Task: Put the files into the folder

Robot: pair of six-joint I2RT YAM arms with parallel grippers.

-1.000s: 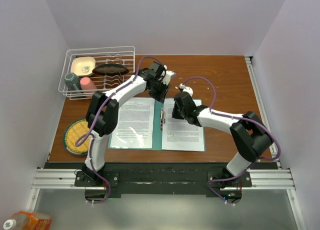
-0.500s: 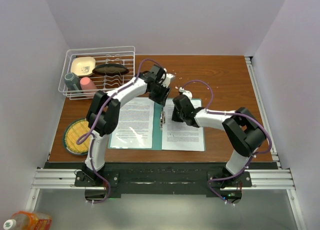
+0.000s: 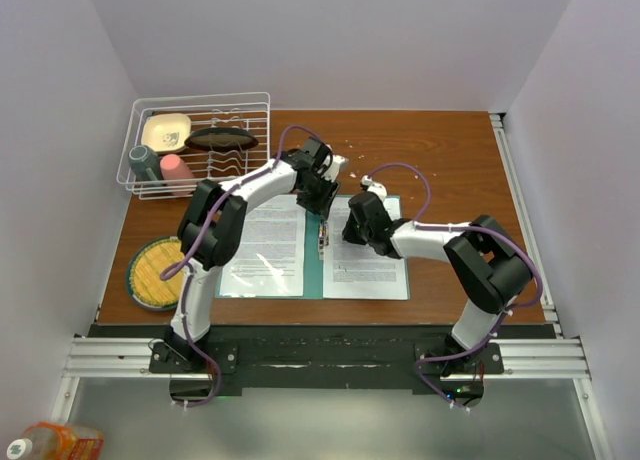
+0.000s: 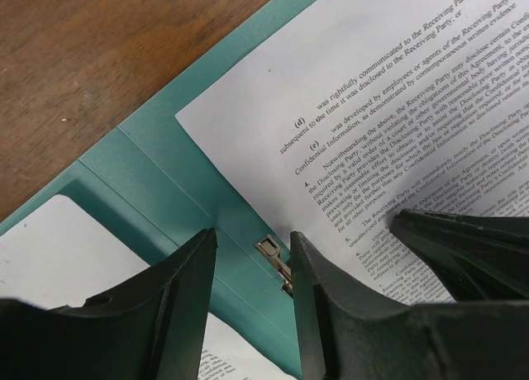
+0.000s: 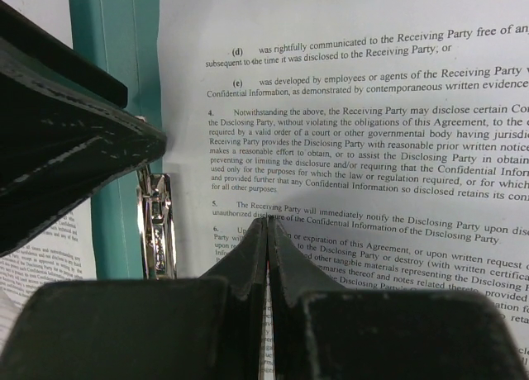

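Note:
The teal folder (image 3: 316, 278) lies open on the wooden table, with a printed sheet on its left half (image 3: 262, 250) and another on its right half (image 3: 370, 265). A metal clip (image 4: 273, 256) sits on the spine. My left gripper (image 3: 322, 202) hovers low over the spine, open, with the clip just inside its right finger (image 4: 331, 314) and nothing held. My right gripper (image 5: 266, 225) is shut, its tips resting on the right sheet (image 5: 355, 107) close to the clip (image 5: 157, 223). The right gripper's tip also shows in the left wrist view.
A white wire dish rack (image 3: 200, 140) with cups and dishes stands at the back left. A round yellow plate (image 3: 155, 272) lies at the front left. Small white crumbs (image 3: 345, 145) lie behind the folder. Walls close in both sides.
My left gripper has come nearer, down over the spine clip, and its jaws have widened. The right gripper has lowered slightly onto the right sheet, still shut.

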